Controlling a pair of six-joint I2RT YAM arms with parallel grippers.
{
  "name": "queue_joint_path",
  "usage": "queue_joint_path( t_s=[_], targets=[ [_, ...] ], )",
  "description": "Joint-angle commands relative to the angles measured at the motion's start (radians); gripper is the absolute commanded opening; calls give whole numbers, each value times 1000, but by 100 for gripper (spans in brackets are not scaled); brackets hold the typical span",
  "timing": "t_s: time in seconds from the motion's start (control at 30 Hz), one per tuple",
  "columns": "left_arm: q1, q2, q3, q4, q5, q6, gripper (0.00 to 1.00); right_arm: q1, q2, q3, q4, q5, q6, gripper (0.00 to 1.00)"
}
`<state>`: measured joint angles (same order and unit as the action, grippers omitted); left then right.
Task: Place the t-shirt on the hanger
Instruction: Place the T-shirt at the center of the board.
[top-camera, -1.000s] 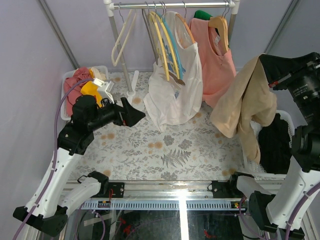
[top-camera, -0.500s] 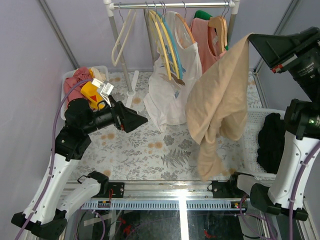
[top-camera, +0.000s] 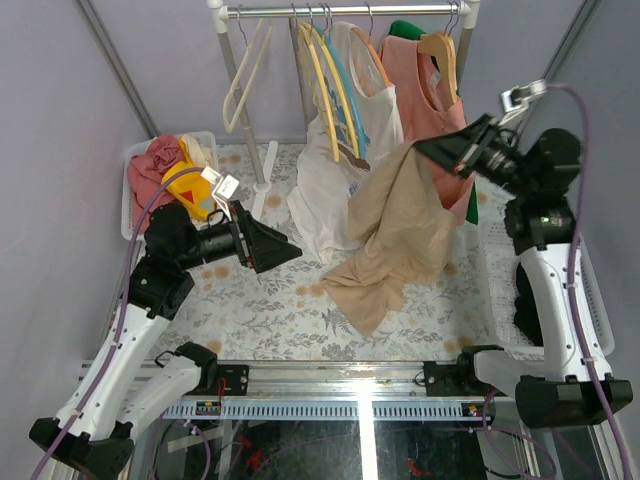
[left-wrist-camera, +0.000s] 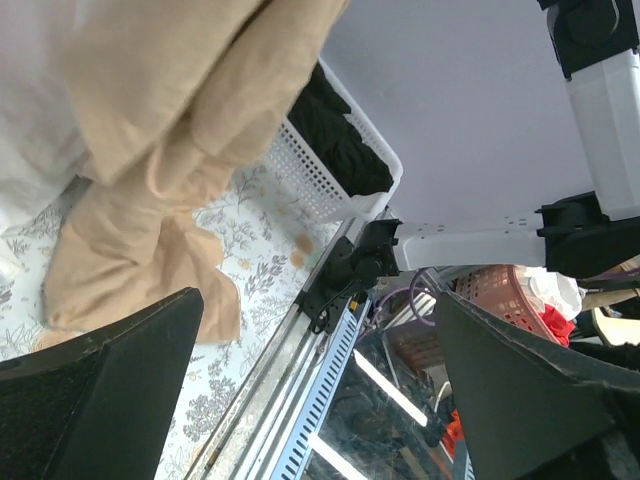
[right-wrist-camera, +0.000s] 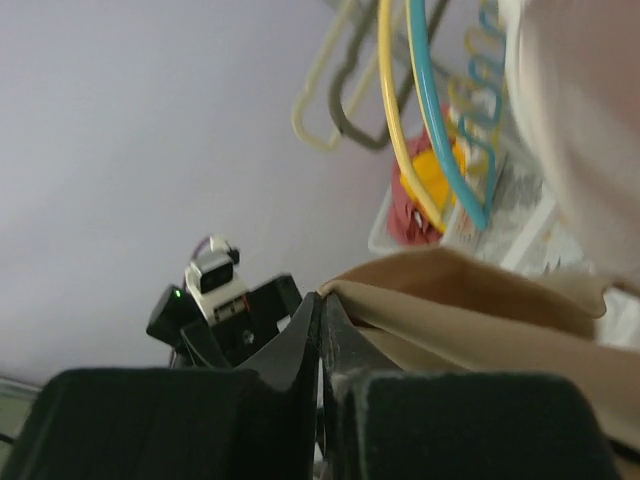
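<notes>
The tan t-shirt (top-camera: 400, 225) hangs from my right gripper (top-camera: 418, 148), which is shut on a fold of its upper edge (right-wrist-camera: 470, 290). Its lower end rests bunched on the floral table cloth (top-camera: 365, 295). In the right wrist view the gripper (right-wrist-camera: 320, 300) has its jaws pressed together with fabric pinched at the tips. The light-blue hanger (top-camera: 345, 90) hangs on the rail among the yellow ones, and its wavy bar shows close by (right-wrist-camera: 440, 110). My left gripper (top-camera: 282, 250) stands open to the left of the t-shirt, holding nothing (left-wrist-camera: 318, 300), with the t-shirt (left-wrist-camera: 150, 120) ahead of it.
The rail (top-camera: 340, 10) carries a cream hanger (top-camera: 245, 80), yellow hangers (top-camera: 322, 90), a white printed shirt (top-camera: 340, 195) and a salmon-pink top (top-camera: 432, 105). A basket of clothes (top-camera: 130, 190) sits back left. A white basket (left-wrist-camera: 320, 185) with a black garment stands at the right.
My right arm has swung the t-shirt left and down from above the right basket to the table's middle, where its lower end now touches down. The left gripper has edged slightly right, still open.
</notes>
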<state>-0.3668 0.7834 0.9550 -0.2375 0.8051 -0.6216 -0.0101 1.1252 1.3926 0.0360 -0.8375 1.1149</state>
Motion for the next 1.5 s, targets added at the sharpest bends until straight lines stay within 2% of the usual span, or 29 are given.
queue_joint_path(
  t_s=[0.0, 0.17, 0.43, 0.63, 0.8, 0.93, 1.1, 1.43, 1.47],
  targets=[
    [-4, 11, -46, 50, 6, 5, 100, 192, -62, -94, -87, 117, -160, 0],
    [-6, 3, -95, -16, -44, 64, 100, 369, -99, -161, -221, 273, -276, 0],
    [-18, -7, -174, -32, -80, 81, 100, 606, -30, -205, -212, 417, -324, 0],
    [-20, -23, -174, -99, -119, 122, 100, 723, 70, -76, -217, 485, -370, 0],
    [-21, -35, -189, -120, -133, 129, 100, 807, 199, 146, -258, 483, -427, 0],
    [-21, -38, -176, -116, -134, 119, 100, 841, 284, 310, -297, 482, -456, 0],
    [-21, -32, -149, -112, -134, 118, 100, 855, 326, 403, -305, 458, -466, 0],
    [-35, -1, -192, -27, -137, 73, 100, 857, 285, 260, -316, 545, -494, 0],
    [-42, 3, -195, -25, -162, 74, 97, 857, 282, 261, -316, 545, -496, 0]
  ],
)
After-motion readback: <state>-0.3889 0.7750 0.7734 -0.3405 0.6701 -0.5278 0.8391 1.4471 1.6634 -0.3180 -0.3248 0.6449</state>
